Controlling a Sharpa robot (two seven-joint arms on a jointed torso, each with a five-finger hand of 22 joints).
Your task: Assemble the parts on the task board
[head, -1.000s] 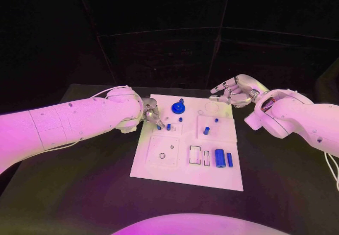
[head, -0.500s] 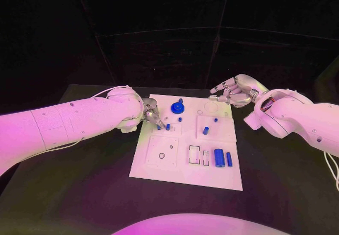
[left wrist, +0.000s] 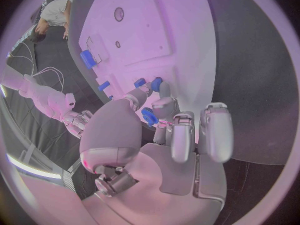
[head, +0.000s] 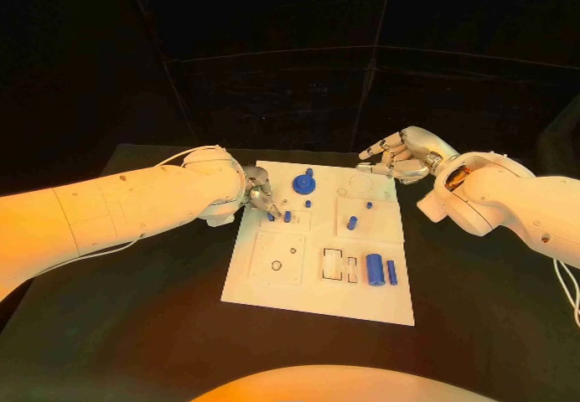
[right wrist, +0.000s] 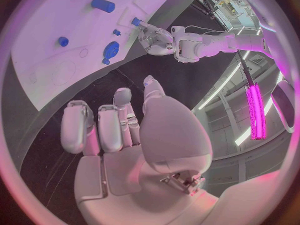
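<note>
The white task board lies in the middle of the black table. My left hand rests at the board's left edge and pinches a small blue peg between thumb and fingers; the right wrist view shows the peg at the left hand's fingertips. Another short blue peg stands beside the fingers. My right hand hovers off the board's far right corner, fingers apart and holding nothing. On the board sit a round blue knob, a blue pin and a blue cylinder.
A slim blue bar lies beside the cylinder, next to rectangular slots. A square plate with a small hole takes up the board's near left. Bare black table surrounds the board on all sides.
</note>
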